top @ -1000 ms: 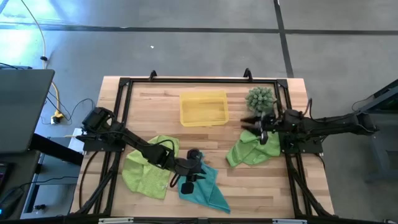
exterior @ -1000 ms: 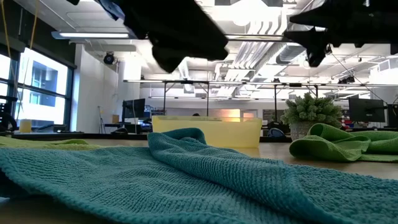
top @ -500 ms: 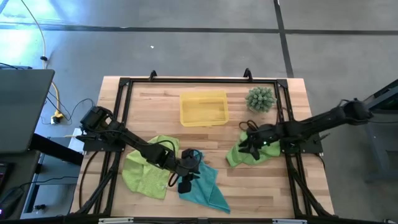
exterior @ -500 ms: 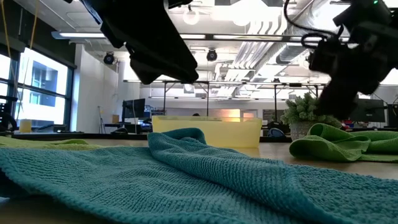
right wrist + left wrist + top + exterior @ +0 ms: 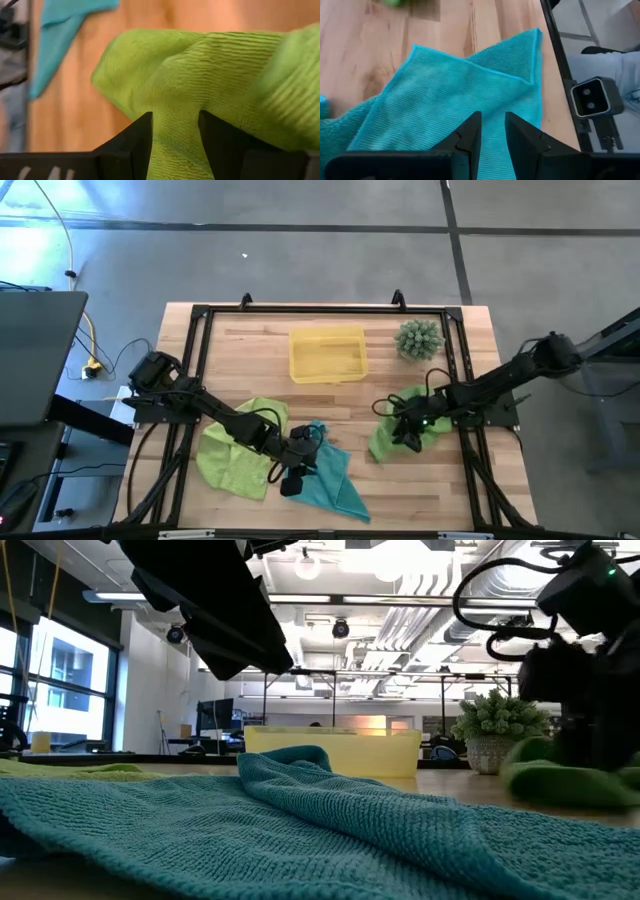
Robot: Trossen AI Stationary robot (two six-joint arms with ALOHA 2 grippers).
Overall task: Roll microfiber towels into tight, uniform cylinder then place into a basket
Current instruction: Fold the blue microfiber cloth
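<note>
The right gripper point(image 5: 175, 131) presses down into a crumpled lime-green microfibre towel point(image 5: 398, 438) near the right edge of the pale wooden table point(image 5: 400, 490), its two dark fingers point(image 5: 134, 142) apart with nothing pinched between them. The left gripper point(image 5: 296, 477) hangs over a teal microfibre towel point(image 5: 330, 478) by the table's front edge, its fingers point(image 5: 468, 141) parted by a narrow gap with only cloth showing below; nothing is held. The teal towel lies partly unfolded, one corner turned over, its ribbed weave filling the foreground at table height. A second lime-green towel point(image 5: 232, 458) sits rumpled towards the front left corner, just beside the teal one. The shallow translucent yellow plastic basket point(image 5: 327, 355) stands near the back edge, midway along it, well apart from all three towels. A spiky green ball-shaped plant point(image 5: 418, 339) occupies the back right corner. A black metal frame point(image 5: 196, 360) borders the tabletop, which stands on a grey concrete floor point(image 5: 300, 250). Beyond the table stretches an open workshop with ceiling light strips point(image 5: 390, 600), exposed ducts and a bright window point(image 5: 55, 680) on one side.
</note>
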